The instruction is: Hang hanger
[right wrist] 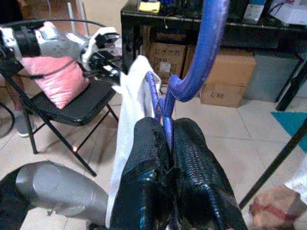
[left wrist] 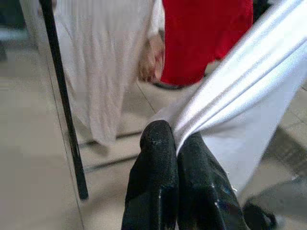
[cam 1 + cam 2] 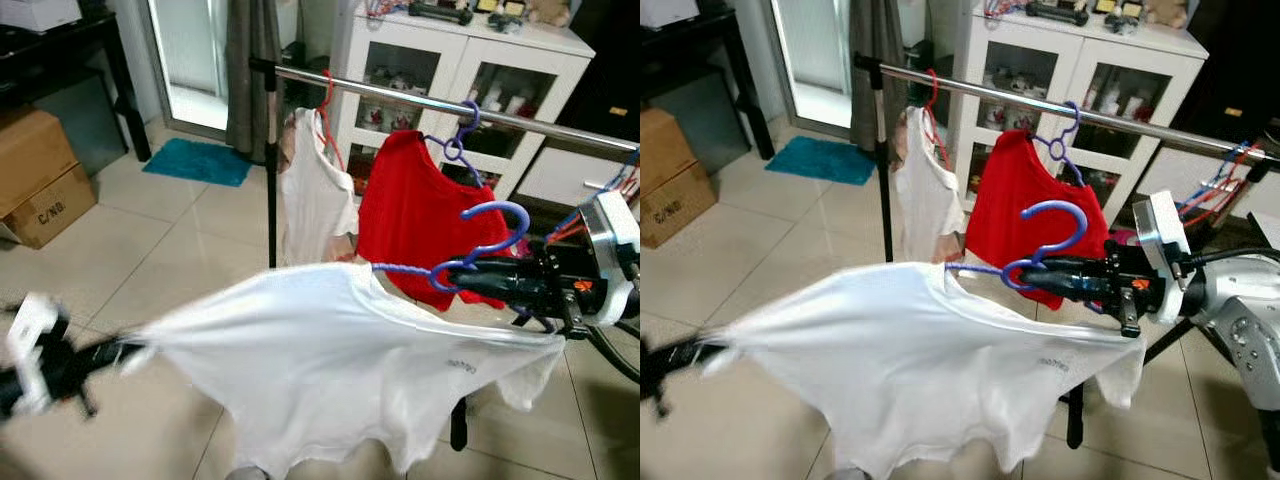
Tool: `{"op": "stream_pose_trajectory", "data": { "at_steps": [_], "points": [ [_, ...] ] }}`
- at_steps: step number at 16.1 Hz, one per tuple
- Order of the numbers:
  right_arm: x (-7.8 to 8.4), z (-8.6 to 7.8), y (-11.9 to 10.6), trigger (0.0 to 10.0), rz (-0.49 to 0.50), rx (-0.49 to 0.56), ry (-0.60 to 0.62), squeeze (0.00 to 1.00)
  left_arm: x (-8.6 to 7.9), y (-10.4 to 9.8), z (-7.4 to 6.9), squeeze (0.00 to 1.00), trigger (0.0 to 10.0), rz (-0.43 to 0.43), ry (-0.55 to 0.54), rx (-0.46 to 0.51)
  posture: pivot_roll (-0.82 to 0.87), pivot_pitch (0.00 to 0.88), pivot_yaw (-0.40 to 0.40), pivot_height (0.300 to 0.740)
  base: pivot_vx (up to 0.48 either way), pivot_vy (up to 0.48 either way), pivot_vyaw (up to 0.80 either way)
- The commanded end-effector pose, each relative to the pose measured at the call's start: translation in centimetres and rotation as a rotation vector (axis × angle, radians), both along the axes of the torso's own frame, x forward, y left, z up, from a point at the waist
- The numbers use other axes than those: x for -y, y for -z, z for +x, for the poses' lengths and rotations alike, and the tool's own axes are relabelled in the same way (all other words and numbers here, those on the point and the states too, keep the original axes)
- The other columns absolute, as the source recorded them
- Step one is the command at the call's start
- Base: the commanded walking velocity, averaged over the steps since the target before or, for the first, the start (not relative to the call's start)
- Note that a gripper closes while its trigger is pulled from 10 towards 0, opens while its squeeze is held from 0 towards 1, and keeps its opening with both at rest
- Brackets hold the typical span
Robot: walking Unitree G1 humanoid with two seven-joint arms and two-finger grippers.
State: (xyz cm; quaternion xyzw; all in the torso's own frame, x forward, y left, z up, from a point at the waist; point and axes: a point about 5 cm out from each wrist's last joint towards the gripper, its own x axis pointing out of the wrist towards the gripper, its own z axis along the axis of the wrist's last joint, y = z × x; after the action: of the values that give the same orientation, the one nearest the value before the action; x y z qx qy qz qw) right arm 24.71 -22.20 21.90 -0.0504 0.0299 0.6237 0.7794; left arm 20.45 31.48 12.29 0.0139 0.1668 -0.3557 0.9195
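A white T-shirt (image 3: 330,370) on a purple hanger (image 3: 480,250) is stretched out in front of me, below the rail. My right gripper (image 3: 455,275) is shut on the purple hanger's neck just under its hook (image 1: 192,72). My left gripper (image 3: 125,352) is shut on the shirt's sleeve (image 2: 230,110), pulling it out to the left. The steel rail (image 3: 420,100) runs across behind, with a white garment on a red hanger (image 3: 325,100) and a red shirt (image 3: 420,215) on a purple hanger (image 3: 462,135).
The rack's black upright (image 3: 270,170) stands just beyond the shirt. A white glass-door cabinet (image 3: 450,70) sits behind the rail. Cardboard boxes (image 3: 40,175) and a teal mat (image 3: 198,162) lie at left. A folding chair with a pink cushion (image 1: 57,81) stands behind me.
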Motion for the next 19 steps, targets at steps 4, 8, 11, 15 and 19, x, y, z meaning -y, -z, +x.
{"op": "stream_pose_trajectory", "data": {
  "at_steps": [4, 8, 11, 15, 19],
  "points": [
    [-0.3, 0.4, -0.6, 10.0, -0.001, 0.038, 0.01, 0.0, 3.6, -3.2, 2.6, 1.0, 10.0, -0.067, 0.143, 0.119, 0.08, 0.0, -0.046, 0.74, 0.0, 0.0, 0.0],
    [-1.5, 1.3, -0.2, 10.0, -0.025, 0.049, 0.055, 0.0, 8.4, -4.5, 4.4, 1.0, 10.0, -0.1, 0.344, 0.157, 0.08, 0.0, -0.041, 0.74, 0.0, 0.0, 0.0],
    [-1.1, 2.6, 0.2, 10.0, -0.071, 0.063, 0.191, 0.0, 9.4, -5.3, 4.9, 1.0, 10.0, -0.098, 0.385, 0.169, 0.07, 0.0, -0.036, 0.74, 0.0, 0.0, 0.0],
    [0.4, 2.8, 0.3, 10.0, -0.097, 0.067, 0.259, 0.0, 6.6, -5.2, 4.7, 1.0, 10.0, -0.043, 0.292, 0.131, 0.07, 0.0, -0.037, 0.74, 0.0, 0.0, 0.0],
    [0.3, 3.4, 0.7, 10.0, -0.168, 0.091, 0.276, 0.0, 5.2, -8.2, 5.3, 1.0, 10.0, -0.052, 0.28, 0.197, 0.08, 0.0, -0.052, 0.74, 0.0, 0.0, 0.0]
  ]
}}
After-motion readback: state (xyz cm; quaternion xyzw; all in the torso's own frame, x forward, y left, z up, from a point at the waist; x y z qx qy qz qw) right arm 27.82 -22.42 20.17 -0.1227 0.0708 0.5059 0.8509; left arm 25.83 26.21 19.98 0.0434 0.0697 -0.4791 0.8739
